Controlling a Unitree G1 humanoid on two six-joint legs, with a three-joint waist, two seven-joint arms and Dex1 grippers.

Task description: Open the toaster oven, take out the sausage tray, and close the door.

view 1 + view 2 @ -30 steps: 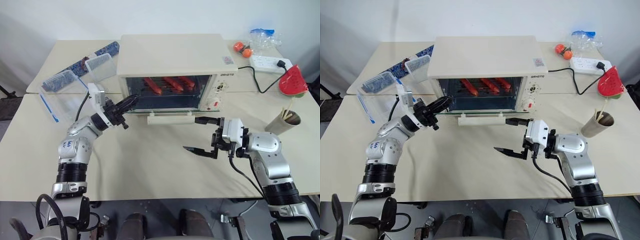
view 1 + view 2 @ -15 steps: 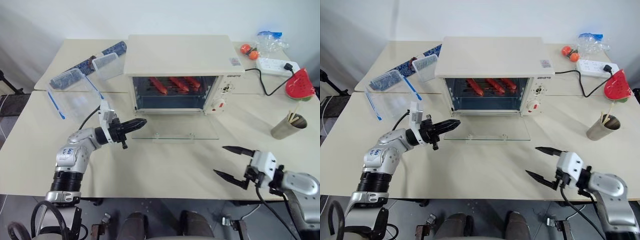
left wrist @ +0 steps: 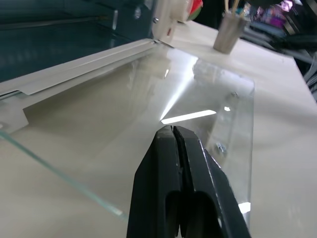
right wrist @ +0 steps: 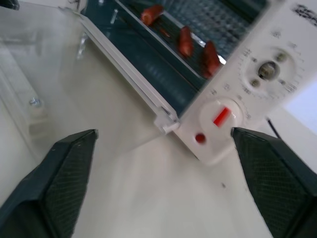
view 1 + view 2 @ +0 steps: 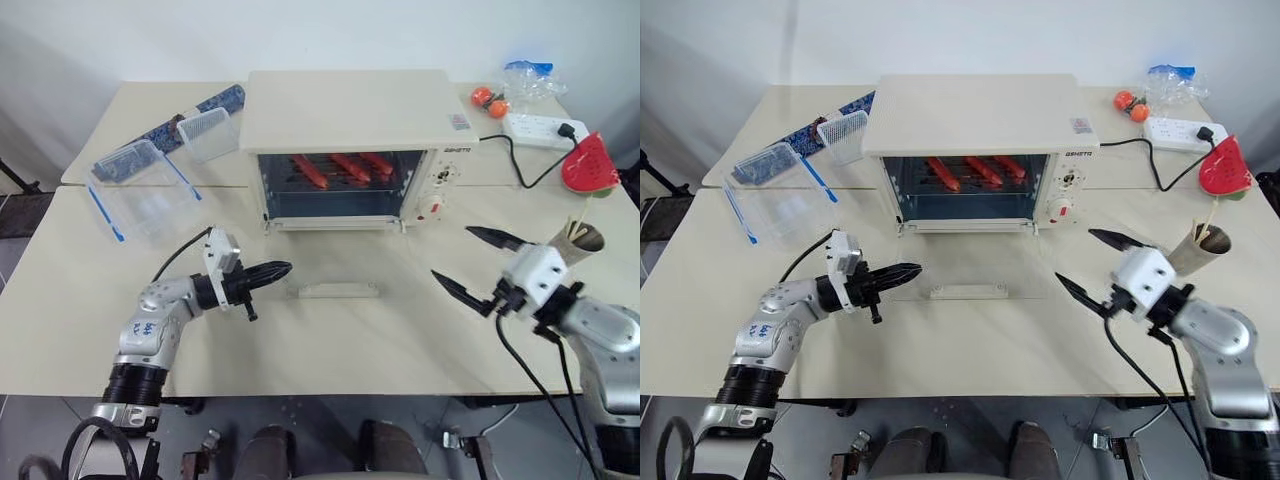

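The left gripper [image 5: 280, 267] has its two black fingers pressed together on nothing, their tips at the left edge of the glass-paned door with the long cream bar handle [image 5: 333, 290], which lies folded flat on the pale table [image 5: 330, 340]. Whether the tips touch the glass is hard to say. The right gripper [image 5: 468, 262] stands spread wide and empty, near the right side of the door, level with the knobs. Beyond the door the large cream-white boxy toaster oven [image 5: 350, 110] stands open. Inside on the rack sits the ridged silvery sausage tray with three red-orange sausages [image 5: 340, 168]. Clear plastic boxes with blue clips [image 5: 140, 190] sit at far left.
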